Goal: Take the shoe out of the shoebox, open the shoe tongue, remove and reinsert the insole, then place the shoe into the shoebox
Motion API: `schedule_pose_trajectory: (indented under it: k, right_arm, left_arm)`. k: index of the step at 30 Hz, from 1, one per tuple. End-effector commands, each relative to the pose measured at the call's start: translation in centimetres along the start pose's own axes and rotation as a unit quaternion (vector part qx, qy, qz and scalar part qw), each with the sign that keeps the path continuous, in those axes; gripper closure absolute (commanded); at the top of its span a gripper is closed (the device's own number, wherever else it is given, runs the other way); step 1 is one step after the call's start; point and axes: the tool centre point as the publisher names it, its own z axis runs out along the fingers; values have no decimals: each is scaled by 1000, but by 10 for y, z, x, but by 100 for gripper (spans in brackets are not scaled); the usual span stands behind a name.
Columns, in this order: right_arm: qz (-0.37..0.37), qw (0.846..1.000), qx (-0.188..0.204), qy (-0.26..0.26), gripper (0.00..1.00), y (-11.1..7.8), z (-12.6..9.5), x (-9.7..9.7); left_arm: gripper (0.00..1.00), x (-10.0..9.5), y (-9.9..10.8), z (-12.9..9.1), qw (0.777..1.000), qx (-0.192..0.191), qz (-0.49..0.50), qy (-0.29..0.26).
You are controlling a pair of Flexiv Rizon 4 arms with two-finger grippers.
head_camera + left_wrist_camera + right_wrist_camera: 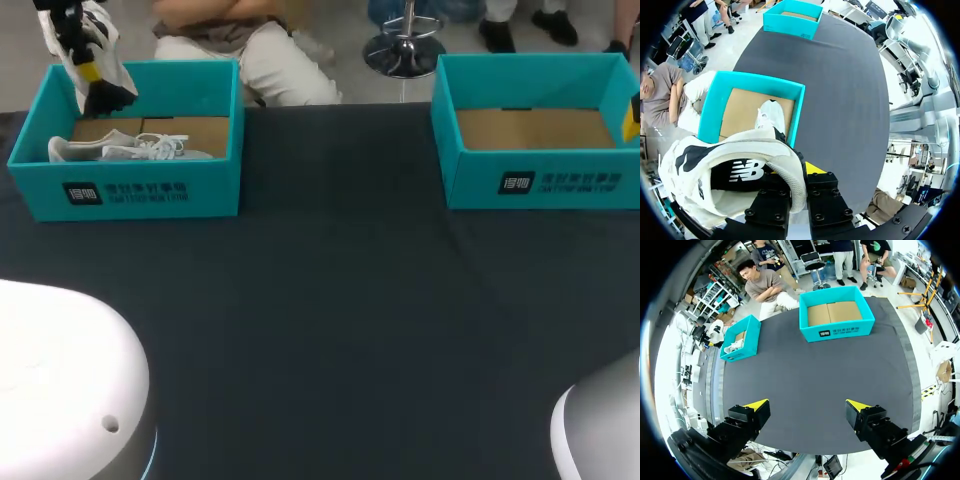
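Above the teal cardboard shoebox at the left end of the dark grey tabletop, left gripper clamped a white sneaker; second white sneaker lay inside. Over the tabletop, right gripper hung wide open, empty.

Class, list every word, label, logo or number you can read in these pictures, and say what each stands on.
Left shoebox, front wall: boxed logo and lines of print, too blurred to read.
Right shoebox, front wall: same print, too blurred to read.
Raised white shoe, black lining: a white brand logo, not quoted.
No readable numbers or signs.
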Motion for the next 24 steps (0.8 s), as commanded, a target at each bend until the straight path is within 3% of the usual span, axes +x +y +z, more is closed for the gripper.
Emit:
schedule_pose_trajectory:
  k: [1, 10, 24]
  right_arm:
    - [0, 1000, 3, -1, 0, 3, -1, 1]
    - [0, 1000, 3, -1, 0, 3, -1, 1]
    - [0, 1000, 3, -1, 0, 3, -1, 1]
  left_arm:
    - [100, -31, 10, -7, 999, 2, -8, 47]
    - [100, -56, 26, -4, 998, 8, -27, 60]
    - [100, -56, 26, -4, 998, 8, -27, 60]
